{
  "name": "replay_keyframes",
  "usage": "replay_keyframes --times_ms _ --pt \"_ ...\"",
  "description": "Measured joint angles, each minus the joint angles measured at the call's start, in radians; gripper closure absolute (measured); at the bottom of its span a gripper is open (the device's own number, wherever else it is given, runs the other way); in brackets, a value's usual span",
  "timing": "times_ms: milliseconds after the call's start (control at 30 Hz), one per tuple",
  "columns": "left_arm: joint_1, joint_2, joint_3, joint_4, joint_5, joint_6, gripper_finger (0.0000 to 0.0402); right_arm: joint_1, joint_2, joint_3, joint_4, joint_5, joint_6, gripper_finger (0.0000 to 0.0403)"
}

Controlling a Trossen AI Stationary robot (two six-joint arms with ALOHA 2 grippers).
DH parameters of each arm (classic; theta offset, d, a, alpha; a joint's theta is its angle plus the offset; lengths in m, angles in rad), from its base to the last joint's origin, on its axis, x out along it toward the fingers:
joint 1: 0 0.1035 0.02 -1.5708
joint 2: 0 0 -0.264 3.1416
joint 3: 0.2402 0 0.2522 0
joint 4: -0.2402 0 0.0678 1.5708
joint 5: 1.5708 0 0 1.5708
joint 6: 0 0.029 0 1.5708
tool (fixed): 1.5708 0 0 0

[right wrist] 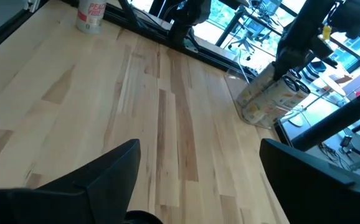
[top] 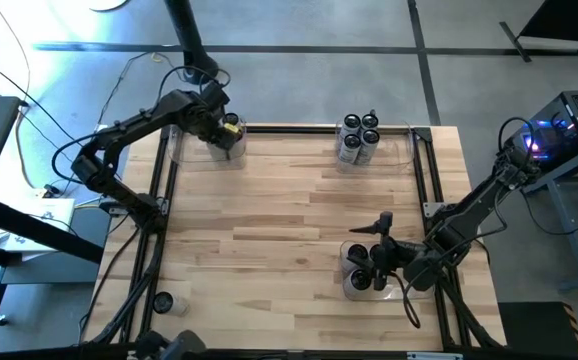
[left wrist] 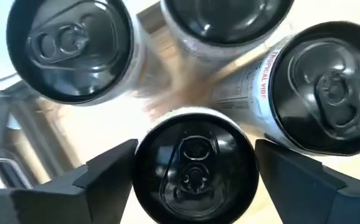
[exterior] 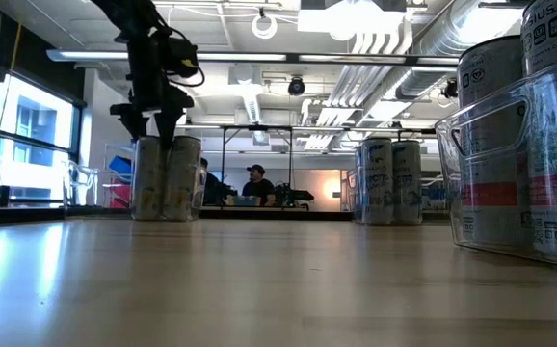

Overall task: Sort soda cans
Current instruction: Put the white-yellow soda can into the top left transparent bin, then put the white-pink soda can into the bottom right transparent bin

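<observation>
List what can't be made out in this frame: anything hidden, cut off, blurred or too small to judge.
- Cans in the far-left bin: high view, the left gripper covers them, so no count.
- Cans in the near-right bin: high view, the right gripper overlaps them.
- Far-right cans: too small to read labels.
- Lone can at the near-left edge: brand unreadable in the high view.
- Left wrist view: can between open fingers; contact unclear, edges crop neighbouring cans.

The soda cans, all upright with dark tops and silvery rims, stand in three clusters on the surface, one at the far left (top: 227, 135), one at the far middle-right (top: 358, 138) and one near the front right (top: 362, 268), with a lone can (top: 163, 302) at the front left.
</observation>
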Motion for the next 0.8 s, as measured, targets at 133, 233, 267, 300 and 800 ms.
replay_keyframes --times_ms 133,233,267,300,800 --pt "0.012 0.0 0.037 -0.054 0.009 0.01 0.0083 0.0 0.0 0.0 0.0 -0.001 0.0 0.0077" --pt "0.012 -0.001 0.082 -0.113 -0.003 0.01 0.0082 0.0 0.0 0.0 0.0 -0.001 0.0 0.0077" --pt "0.012 -0.004 0.099 -0.136 -0.006 0.009 0.0081 0.0 0.0 0.0 0.0 -0.001 0.0 0.0077" --pt "0.012 -0.009 0.117 -0.157 -0.011 0.009 0.0081 0.0 0.0 0.0 0.0 -0.001 0.0 0.0077" --pt "-0.588 -0.241 0.228 -0.201 -0.142 -0.198 0.008 0.0 0.0 0.0 0.0 -0.001 -0.005 0.0077"
